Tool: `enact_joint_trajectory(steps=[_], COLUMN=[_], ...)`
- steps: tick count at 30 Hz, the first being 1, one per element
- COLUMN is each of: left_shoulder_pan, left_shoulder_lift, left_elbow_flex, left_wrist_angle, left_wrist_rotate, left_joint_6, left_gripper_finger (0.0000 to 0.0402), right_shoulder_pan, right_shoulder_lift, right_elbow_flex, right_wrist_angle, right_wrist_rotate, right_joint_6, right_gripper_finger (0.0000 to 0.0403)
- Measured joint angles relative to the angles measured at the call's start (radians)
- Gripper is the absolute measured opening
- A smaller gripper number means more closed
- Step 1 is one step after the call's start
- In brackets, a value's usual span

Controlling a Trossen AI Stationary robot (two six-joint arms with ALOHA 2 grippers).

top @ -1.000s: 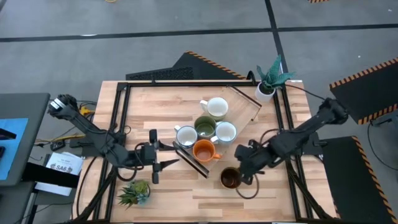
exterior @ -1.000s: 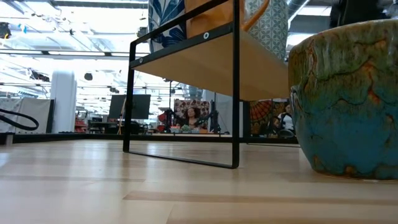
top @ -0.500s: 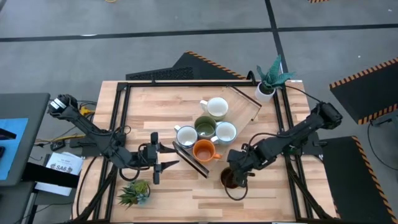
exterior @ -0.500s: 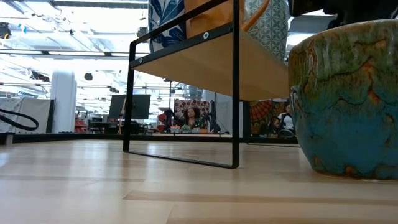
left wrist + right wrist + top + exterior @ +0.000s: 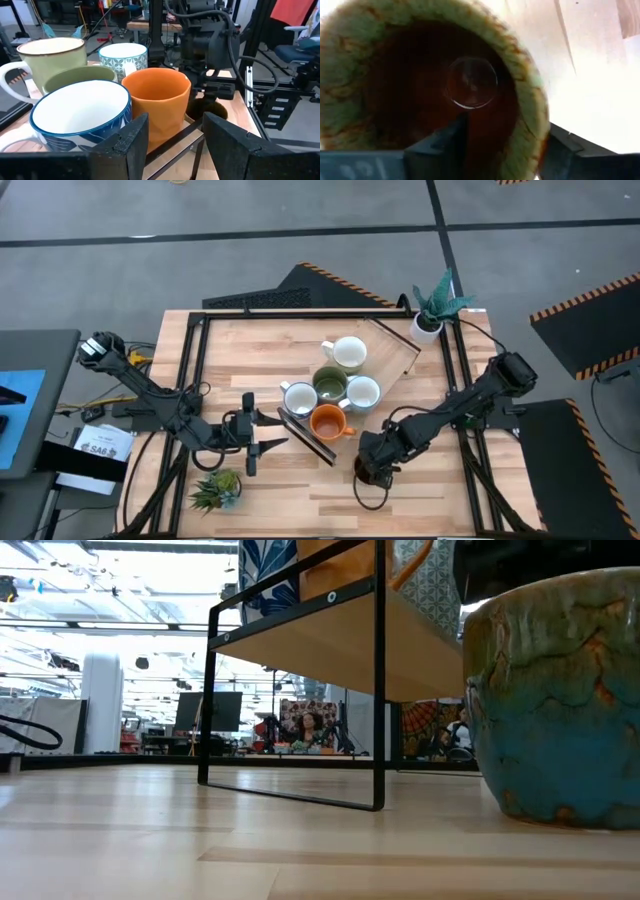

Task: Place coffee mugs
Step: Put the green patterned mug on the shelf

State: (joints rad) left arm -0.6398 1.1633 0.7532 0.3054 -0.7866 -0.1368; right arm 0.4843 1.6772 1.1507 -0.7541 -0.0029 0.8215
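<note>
A dark brown mug (image 5: 368,470) stands on the table near the front; in the low view it is the teal and brown glazed mug (image 5: 560,700). Orange (image 5: 328,421), olive green (image 5: 330,384) and three white or pale mugs (image 5: 349,352) stand on a wooden rack (image 5: 400,352). My right gripper (image 5: 373,464) hangs over the brown mug, open, pointing down. In the right wrist view one finger (image 5: 440,147) is inside the mug and one (image 5: 560,150) outside its wall (image 5: 527,120). My left gripper (image 5: 272,430) waits open, level, left of the rack. My right gripper straddles the dark brown mug's wall (image 5: 527,120) from above, one finger inside the hollow and one outside. The mug stands upright on the table. Whether either finger touches the wall, I cannot tell.
A white pot with teal leaves (image 5: 432,315) stands at the far right corner. A small spiky plant (image 5: 216,488) sits near the front left. The rack's black frame (image 5: 378,690) stands just left of the brown mug. Bare wood lies along the near edge.
My right gripper has moved toward the table's left and near edge and come down over the dark brown mug, so that its fingers now straddle the mug's wall. The mug has stayed in place.
</note>
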Motion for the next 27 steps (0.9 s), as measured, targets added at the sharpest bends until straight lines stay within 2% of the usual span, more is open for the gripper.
enact_joint_trajectory(steps=[3,8,12,17,23,27], left_shoulder_pan=[0.000,0.000,0.000,0.000,0.000,0.000], left_shoulder_lift=[0.000,0.000,0.000,0.000,0.001,0.001], left_elbow_flex=[0.000,0.000,0.000,0.000,0.000,0.000], left_wrist_angle=[-0.001,-0.002,-0.003,-0.003,-0.003,-0.003], left_wrist_rotate=[0.001,0.001,0.001,0.000,-0.002,-0.004], left_joint_6=[0.000,0.001,0.001,0.001,0.001,0.010], left_gripper_finger=[0.0171,0.0171,0.0171,0.0171,0.0171,0.0171], right_shoulder_pan=[0.000,-0.005,-0.009,-0.010,-0.029,-0.088], right_shoulder_lift=[-0.002,-0.026,-0.052,-0.117,-0.326,-0.478], right_elbow_flex=[0.000,-0.002,-0.002,-0.002,-0.002,0.050], right_wrist_angle=[0.007,-0.009,-0.039,-0.243,-0.507,-0.627], right_wrist_rotate=[0.000,0.022,0.019,-0.060,-0.088,-0.005], right_joint_6=[0.009,0.008,-0.010,-0.033,0.033,0.106], right_gripper_finger=[0.0189,0.0055,0.0058,0.0058,0.0058,0.0058])
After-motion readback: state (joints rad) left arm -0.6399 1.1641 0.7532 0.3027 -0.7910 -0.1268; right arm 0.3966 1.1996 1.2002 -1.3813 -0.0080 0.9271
